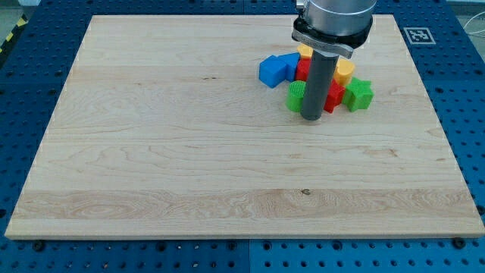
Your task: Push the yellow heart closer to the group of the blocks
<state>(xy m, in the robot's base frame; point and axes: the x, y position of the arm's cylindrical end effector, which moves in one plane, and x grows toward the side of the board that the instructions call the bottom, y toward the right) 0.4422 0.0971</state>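
A tight group of blocks sits near the view's top right of the wooden board point(189, 152). A yellow block point(345, 72), likely the heart, lies at the group's right side, touching the red blocks. Another yellow block point(305, 51) peeks out at the group's top, behind the arm. Two blue blocks point(272, 70) lie at the left. Red blocks point(334, 94) fill the middle. A green block point(295, 96) sits at the lower left and a green star point(359, 95) at the lower right. My tip point(311, 118) rests at the group's lower edge, just right of the green block.
The arm's grey body point(333, 19) hangs over the group's top and hides part of it. A marker tag point(416, 35) sits at the board's top right corner. Blue perforated table point(462, 91) surrounds the board.
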